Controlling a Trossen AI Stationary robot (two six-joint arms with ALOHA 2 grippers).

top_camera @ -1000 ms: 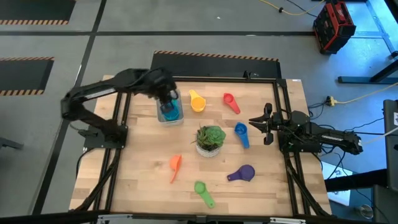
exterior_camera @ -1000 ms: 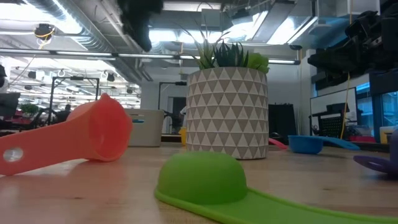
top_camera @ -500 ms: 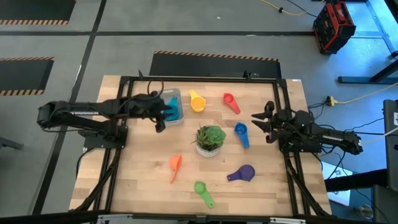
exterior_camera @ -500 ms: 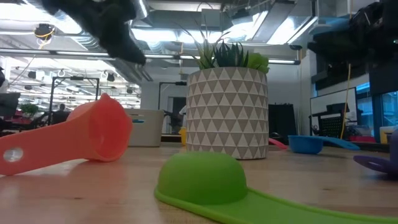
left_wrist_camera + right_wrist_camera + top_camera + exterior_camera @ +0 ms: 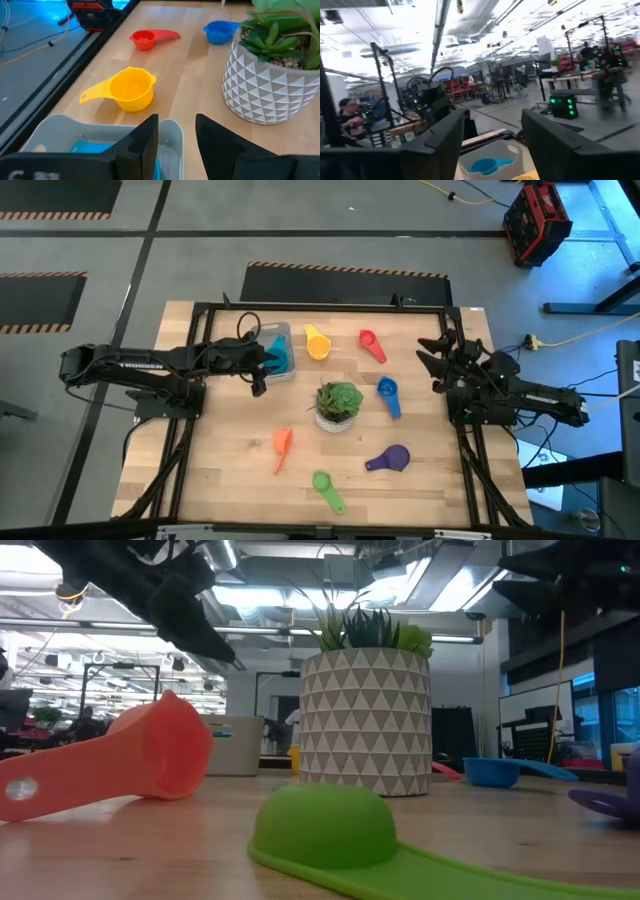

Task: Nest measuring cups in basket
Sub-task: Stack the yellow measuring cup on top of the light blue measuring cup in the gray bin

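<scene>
- The left gripper hovers well above the table, slanting down, stretched out from the table's left edge, its tip just beside the basket on the side away from the plant pot. Its fingers stand apart with nothing between them.
- The right gripper hangs near the table's right edge, well apart from the plant pot, tilted upward – its wrist view looks out level into the room. Its jaws are spread and hold nothing.
- The basket sits behind and to the left of the plant pot and holds the light blue cup.
- The yellow cup lies just right of the basket; the red cup is farther right.
- The blue cup lies just right of the plant pot.
- In front of the pot lie the orange cup, the green cup and the purple cup – all on the bare table.
- White lettering runs along the left arm, too small to read.
</scene>
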